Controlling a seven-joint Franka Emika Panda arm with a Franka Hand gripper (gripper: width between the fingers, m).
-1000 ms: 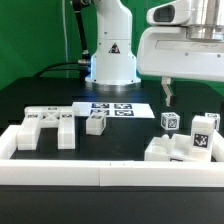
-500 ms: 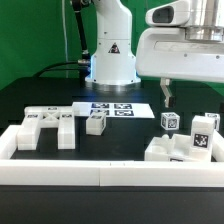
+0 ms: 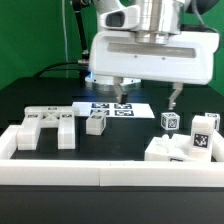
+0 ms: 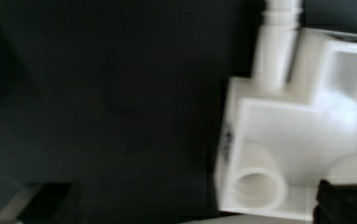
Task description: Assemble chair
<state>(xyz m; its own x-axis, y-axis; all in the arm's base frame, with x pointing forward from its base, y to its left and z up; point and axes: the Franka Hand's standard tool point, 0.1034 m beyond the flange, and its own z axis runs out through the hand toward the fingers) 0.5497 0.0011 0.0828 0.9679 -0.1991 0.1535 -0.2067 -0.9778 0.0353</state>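
Hovering fingers [image 3: 175, 97] spread | chair blocks [image 3: 166, 152] chunky, smooth white plastic | table [image 3: 120, 142] matte black

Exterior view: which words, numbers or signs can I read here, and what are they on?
No words, brands or numbers can be read.
Black-and-white square tags, patterns not letters: on the chunky white plastic chair blocks and the flat white marker board.
Wrist view: blurred, no text shows.
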